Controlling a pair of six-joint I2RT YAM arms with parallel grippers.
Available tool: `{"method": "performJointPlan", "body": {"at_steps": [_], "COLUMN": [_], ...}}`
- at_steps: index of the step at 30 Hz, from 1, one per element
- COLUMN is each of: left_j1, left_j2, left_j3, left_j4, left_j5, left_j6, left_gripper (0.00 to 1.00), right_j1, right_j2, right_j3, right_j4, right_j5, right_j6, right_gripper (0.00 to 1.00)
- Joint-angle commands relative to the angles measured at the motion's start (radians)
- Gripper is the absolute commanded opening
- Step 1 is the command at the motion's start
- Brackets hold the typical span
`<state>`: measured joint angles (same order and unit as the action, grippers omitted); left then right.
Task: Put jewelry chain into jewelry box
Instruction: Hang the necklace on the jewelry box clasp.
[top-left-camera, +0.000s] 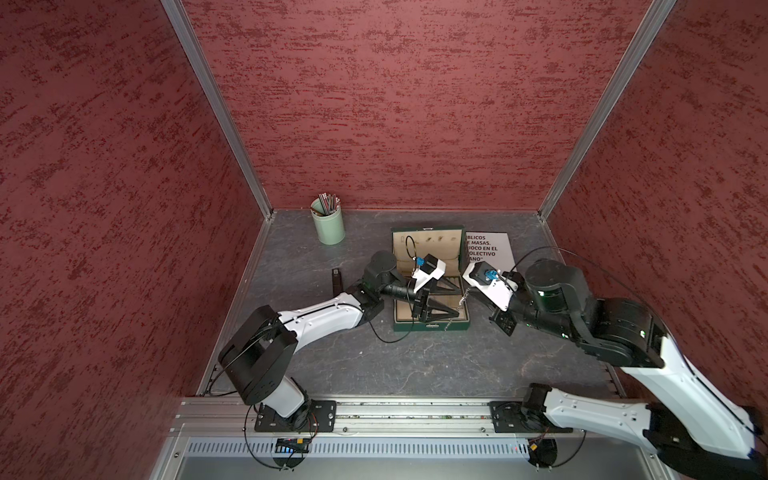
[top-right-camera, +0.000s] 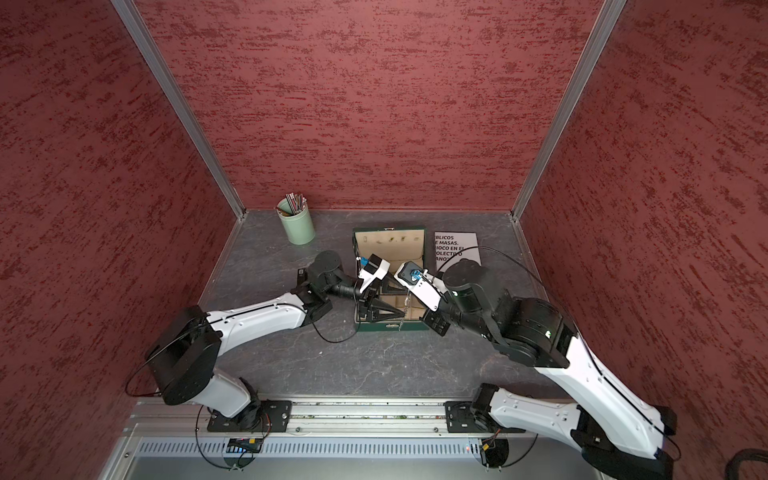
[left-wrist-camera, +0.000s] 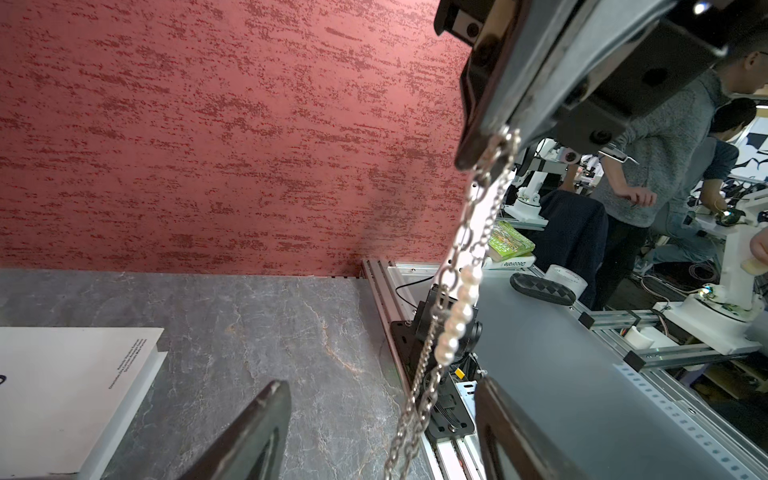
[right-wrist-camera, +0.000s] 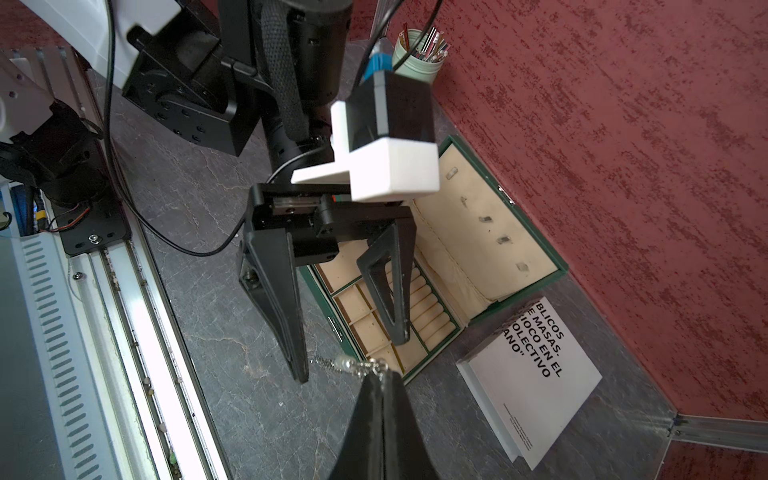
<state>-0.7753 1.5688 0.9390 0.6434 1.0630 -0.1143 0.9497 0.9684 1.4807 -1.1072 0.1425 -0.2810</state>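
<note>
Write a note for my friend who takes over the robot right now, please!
Right gripper: shut on the jewelry chain, which dangles over the near right corner of the open jewelry box.
Left gripper: open, holding nothing, tips beside the hanging chain, above the box.
Done: chain lifted and brought to the box.
Left: lower the chain fully inside, release it, pull both arms clear. Whether its lower end is already inside, I can't tell.

one chain (right-wrist-camera: 353, 365), one box (top-left-camera: 432, 327), one cup (top-left-camera: 330, 228), one book (top-left-camera: 490, 245)
</note>
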Motion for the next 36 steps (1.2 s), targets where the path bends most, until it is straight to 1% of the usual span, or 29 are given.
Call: {"method": "performJointPlan", "body": {"at_steps": [1, 5, 7, 13, 17, 24, 28, 29, 36], "left_j1": [-0.007, -0.007, -0.008, -0.008, -0.008, -0.014, -0.013, -0.013, -0.009], "left_j2": [0.023, 0.046, 0.054, 0.066, 0.075, 0.083, 0.083, 0.084, 0.081], "left_j3": [0.037, 0.048, 0.050, 0.045, 0.046, 0.052, 0.054, 0.054, 0.053], "left_j4": [-0.017, -0.025, -0.024, -0.012, 0.004, 0.015, 0.010, 0.008, 0.009], "left_j5": [0.036, 0.062, 0.072, 0.083, 0.093, 0.103, 0.111, 0.112, 0.112], "left_j6": [0.017, 0.012, 0.005, -0.006, -0.021, -0.029, -0.028, -0.027, -0.032], "left_gripper": [0.69, 0.59, 0.57, 0.56, 0.52, 0.51, 0.38, 0.36, 0.38], "right_j1": [-0.009, -0.009, -0.010, -0.011, -0.009, -0.009, -0.010, -0.010, -0.009], "right_j2": [-0.007, -0.007, -0.007, -0.011, -0.012, -0.007, -0.007, -0.008, -0.010], "right_j3": [0.030, 0.032, 0.030, 0.030, 0.029, 0.029, 0.025, 0.024, 0.026], "right_j4": [-0.001, 0.001, 0.001, -0.002, -0.001, 0.004, 0.007, 0.007, 0.006], "right_j5": [-0.014, -0.014, -0.010, -0.004, -0.004, -0.009, -0.005, -0.004, -0.002], "right_j6": [-0.003, -0.008, -0.008, -0.011, -0.012, -0.014, -0.017, -0.018, -0.018], "right_gripper": [0.00, 0.00, 0.00, 0.00, 0.00, 0.00, 0.00, 0.00, 0.00]}}
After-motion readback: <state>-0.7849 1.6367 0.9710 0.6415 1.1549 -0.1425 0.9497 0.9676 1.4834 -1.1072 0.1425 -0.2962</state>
